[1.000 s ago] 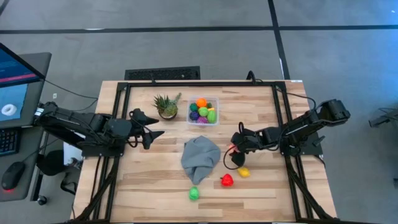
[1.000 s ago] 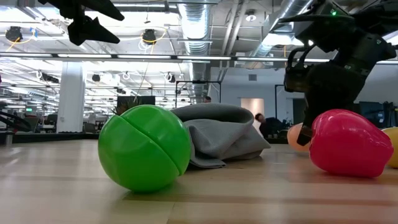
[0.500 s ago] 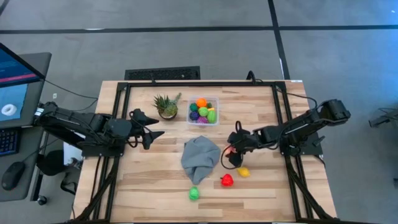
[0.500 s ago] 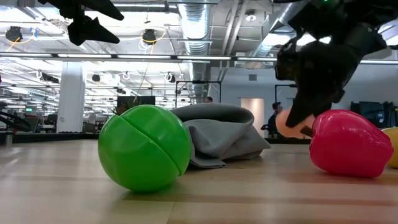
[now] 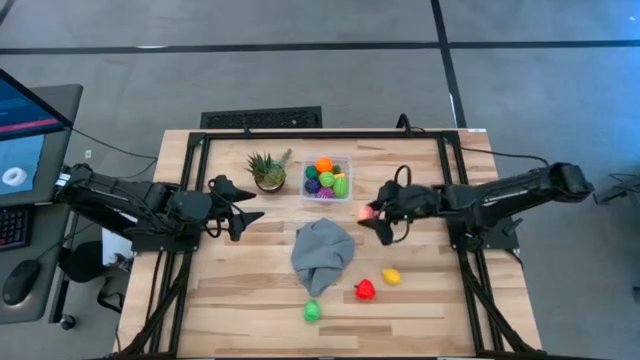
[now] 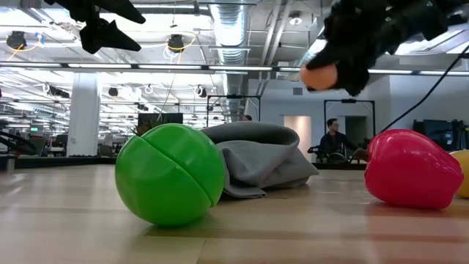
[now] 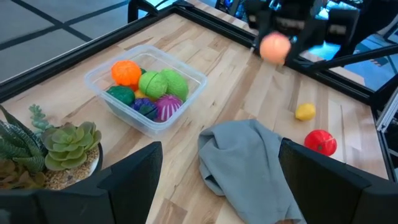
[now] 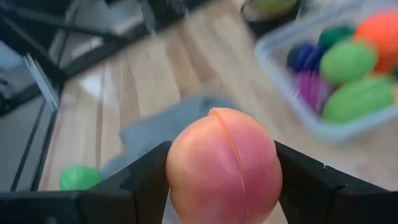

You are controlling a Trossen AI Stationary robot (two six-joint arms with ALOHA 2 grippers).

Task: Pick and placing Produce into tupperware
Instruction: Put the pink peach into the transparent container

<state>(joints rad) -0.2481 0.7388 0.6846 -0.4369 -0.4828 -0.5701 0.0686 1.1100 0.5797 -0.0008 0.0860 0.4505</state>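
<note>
My right gripper is shut on a round peach-coloured toy fruit, in the air right of the grey cloth and near the clear tupperware. The tupperware holds several toys: orange, green, purple. A green ball, a red piece and a yellow piece lie on the table near its front edge. My left gripper hovers open over the table's left part, left of the cloth. My right gripper pinches the peach fruit between its two fingers, one on either side of its round body. The fruit is lifted clear of the table, well above the other toys.
A spiky green potted plant stands just left of the tupperware. The grey cloth lies crumpled in the table's middle. A black frame runs along the table's edges. A person shows far off in the room.
My right gripper has risen from the table with the peach fruit and moved toward the far edge and the tupperware, turning so its fingers point toward the table's left. The fruit is now lifted clear. The yellow and red pieces have stayed put.
</note>
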